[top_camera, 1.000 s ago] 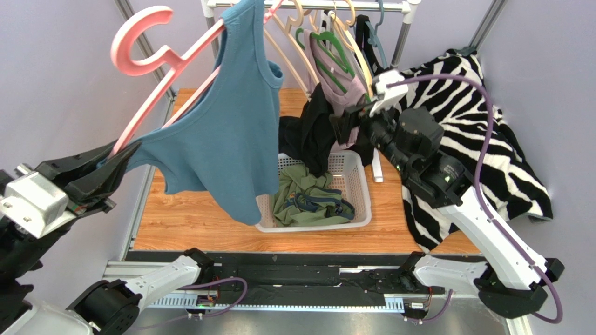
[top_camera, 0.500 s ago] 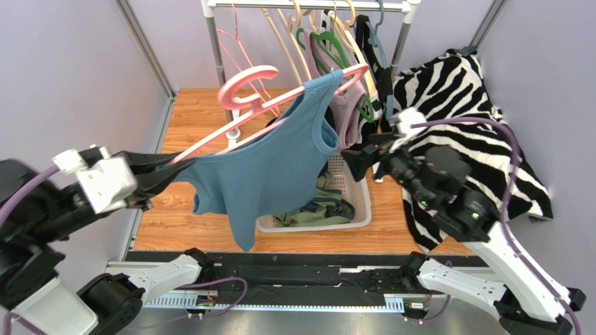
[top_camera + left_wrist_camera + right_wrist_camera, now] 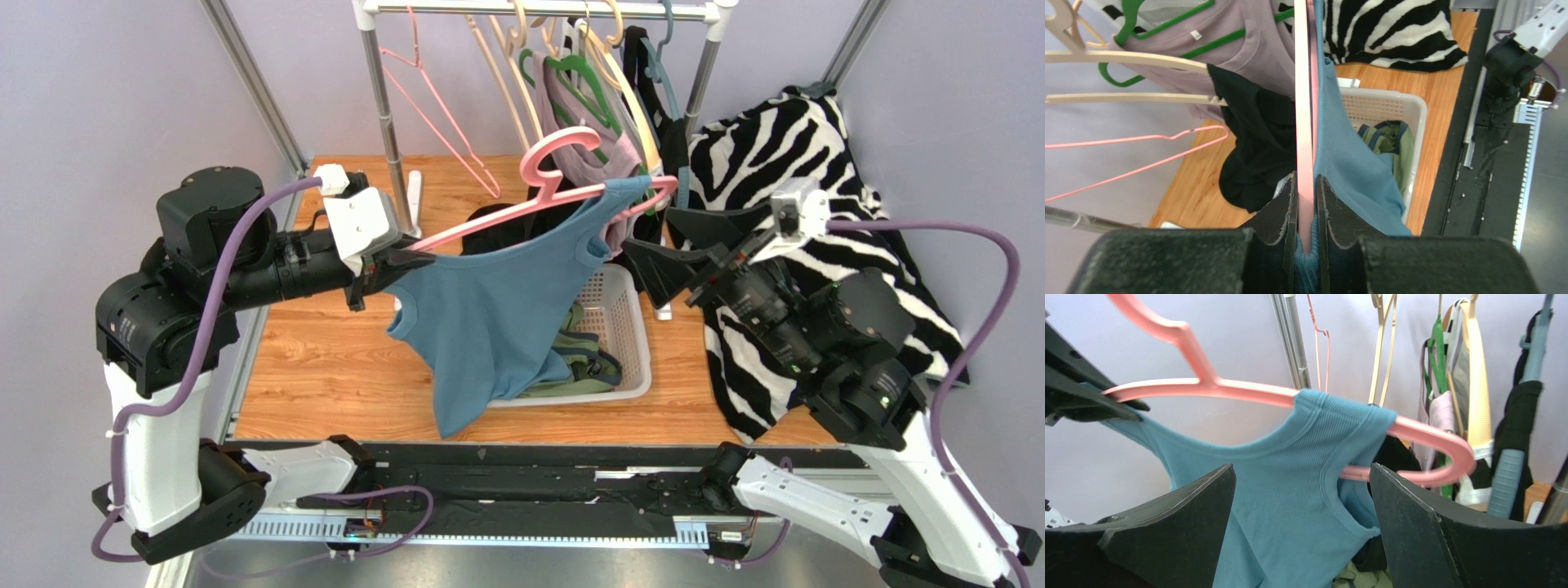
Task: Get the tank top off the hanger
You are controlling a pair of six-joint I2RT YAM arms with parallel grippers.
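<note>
Right, my left fingers (image 3: 1281, 214) are clamped on the left end of the pink hanger (image 3: 540, 199), with a fold of the teal tank top (image 3: 503, 306) pinched in alongside it. From there the hanger's long bar runs across the rig toward my right arm, hook uppermost, held in the air above the white laundry basket (image 3: 628, 368). The top hangs from both shoulders, its body drooping toward the basket and the worktop (image 3: 319, 368).

My right fingers (image 3: 1425, 527) stand wide apart and hold nothing. Through that wrist camera the far strap, looped over the hanger's rounded end, sits dead ahead between them, untouched. So the right arm is nearer the free shoulder, and I judge the move is to close on that strap and draw it outward along the bar, past the end.

Room is tight behind: the clothes rail (image 3: 540, 10) with its hung garments is just beyond the hanger's tip, and the zebra-print cloth (image 3: 797, 159) lies to the right. Toward me and downward it looks open.
</note>
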